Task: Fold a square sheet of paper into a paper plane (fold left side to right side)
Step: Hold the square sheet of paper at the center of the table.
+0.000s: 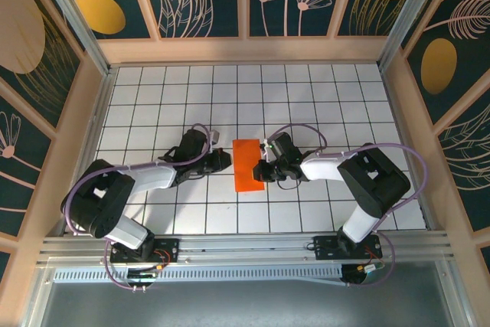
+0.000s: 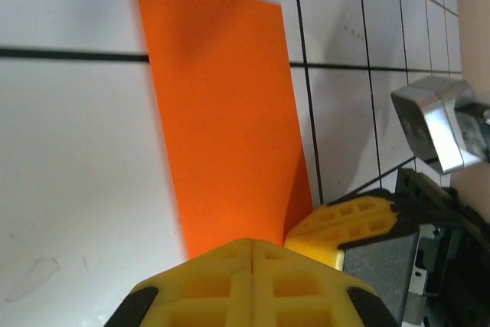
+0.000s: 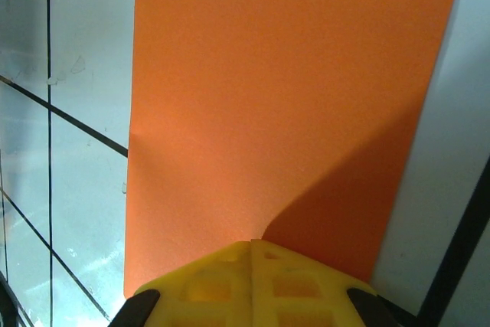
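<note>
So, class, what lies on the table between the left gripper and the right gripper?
The orange sheet of paper, a narrow rectangle lying flat, sits between the left gripper and the right gripper. The top view shows it.

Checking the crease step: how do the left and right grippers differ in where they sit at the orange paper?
The left gripper sits at the left edge of the orange paper, about midway along; the right gripper overlaps its right edge, nearer the near corner. The left gripper points right, the right gripper left. Both are shut, yellow fingers together.
</note>
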`<state>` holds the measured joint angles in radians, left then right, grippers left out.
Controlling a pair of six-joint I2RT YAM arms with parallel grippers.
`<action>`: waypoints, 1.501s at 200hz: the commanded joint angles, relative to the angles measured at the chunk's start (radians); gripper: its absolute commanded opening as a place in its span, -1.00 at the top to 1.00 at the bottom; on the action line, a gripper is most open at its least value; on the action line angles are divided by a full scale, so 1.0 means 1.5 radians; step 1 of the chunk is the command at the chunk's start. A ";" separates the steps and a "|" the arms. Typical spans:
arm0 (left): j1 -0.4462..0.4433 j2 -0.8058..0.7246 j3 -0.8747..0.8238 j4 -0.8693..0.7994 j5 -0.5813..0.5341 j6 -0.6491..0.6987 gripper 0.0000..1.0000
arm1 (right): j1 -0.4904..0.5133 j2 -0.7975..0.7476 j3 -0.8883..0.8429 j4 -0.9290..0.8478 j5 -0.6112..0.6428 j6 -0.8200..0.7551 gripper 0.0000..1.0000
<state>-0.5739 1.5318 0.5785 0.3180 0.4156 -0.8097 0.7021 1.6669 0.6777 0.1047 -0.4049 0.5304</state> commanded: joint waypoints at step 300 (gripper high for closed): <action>-0.021 0.165 0.064 -0.038 -0.017 0.046 1.00 | -0.071 -0.166 -0.057 -0.140 -0.087 0.037 0.06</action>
<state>-0.5987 1.7683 0.6941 0.3180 0.4297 -0.7601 0.5953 1.4273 0.6209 -0.1051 -0.4774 0.5640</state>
